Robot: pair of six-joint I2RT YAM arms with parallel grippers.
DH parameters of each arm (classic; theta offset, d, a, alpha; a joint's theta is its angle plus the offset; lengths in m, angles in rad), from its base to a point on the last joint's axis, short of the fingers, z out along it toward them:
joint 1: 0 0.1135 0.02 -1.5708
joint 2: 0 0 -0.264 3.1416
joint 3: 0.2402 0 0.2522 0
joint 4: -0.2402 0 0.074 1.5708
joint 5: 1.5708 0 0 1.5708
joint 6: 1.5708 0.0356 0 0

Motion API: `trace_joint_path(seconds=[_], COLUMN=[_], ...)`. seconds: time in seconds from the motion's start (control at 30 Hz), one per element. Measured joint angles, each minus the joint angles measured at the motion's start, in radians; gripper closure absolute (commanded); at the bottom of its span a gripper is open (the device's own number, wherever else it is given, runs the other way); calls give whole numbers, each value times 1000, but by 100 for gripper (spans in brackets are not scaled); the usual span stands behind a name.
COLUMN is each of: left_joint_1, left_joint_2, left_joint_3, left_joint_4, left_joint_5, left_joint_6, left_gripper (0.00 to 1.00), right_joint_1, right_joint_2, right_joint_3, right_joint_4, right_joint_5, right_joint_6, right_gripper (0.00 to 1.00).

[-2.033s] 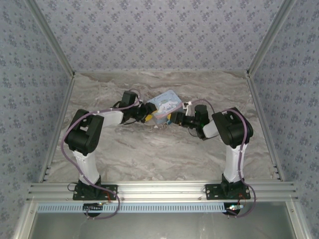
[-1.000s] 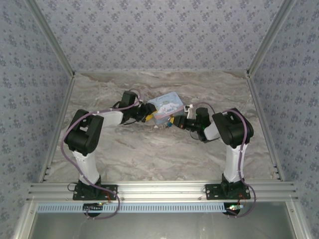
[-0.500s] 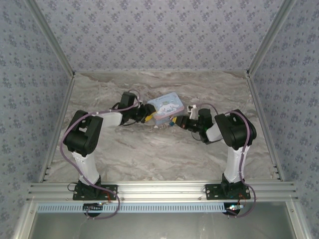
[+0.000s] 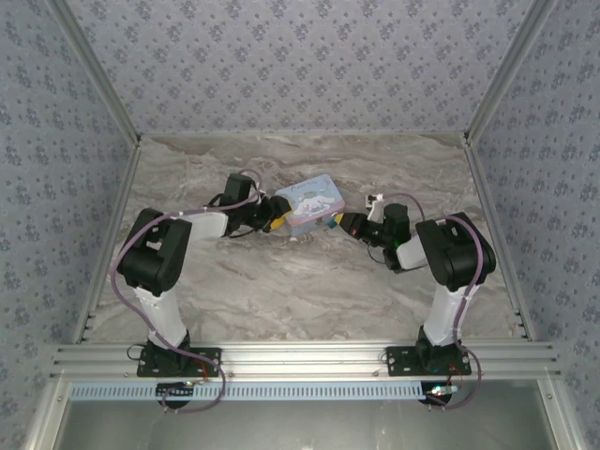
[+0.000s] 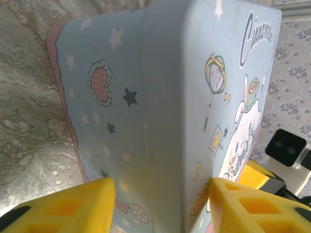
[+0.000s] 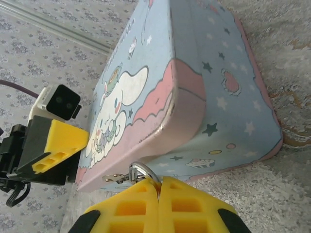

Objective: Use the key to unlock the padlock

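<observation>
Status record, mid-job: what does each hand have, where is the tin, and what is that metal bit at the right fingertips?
left hand: yellow fingers half open around one corner edge of the pale blue cartoon-printed tin box
right hand: shut, with a silvery metal loop pinched at its tips
loop: beside the tin's lower edge; key ring or shackle, cannot tell
tin: on the marble-patterned table, between the two hands
</observation>
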Motion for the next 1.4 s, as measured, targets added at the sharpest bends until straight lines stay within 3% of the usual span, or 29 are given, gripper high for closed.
trace_joint_path(seconds=[0.47,0.63,0.87,1.13,1.4], left_joint_1=[57,71,78,97,145], left_joint_2=[-26,-80,-294,-525,-610], left_joint_3=[-30,-112,-158,-177,-230], left_joint_4=[6,96,156,162,144], left_joint_5=[-43,-111,-262,-424,-515], left_joint_6=[18,7,94,270,341], left_gripper=[33,24,1,0,1], right_joint_1=[35,70,101,115,133], right_joint_2=[-349,-388,-501,-604,-605], right_joint_3=[-29,-15,55,151,216], right_joint_4=[-436,-586,-847,-1191,-1474], right_joint_5=[81,114,158,282,347], right_joint_6=[-188,-243,-339,-398,-414], right_gripper=[100,100,100,100,100])
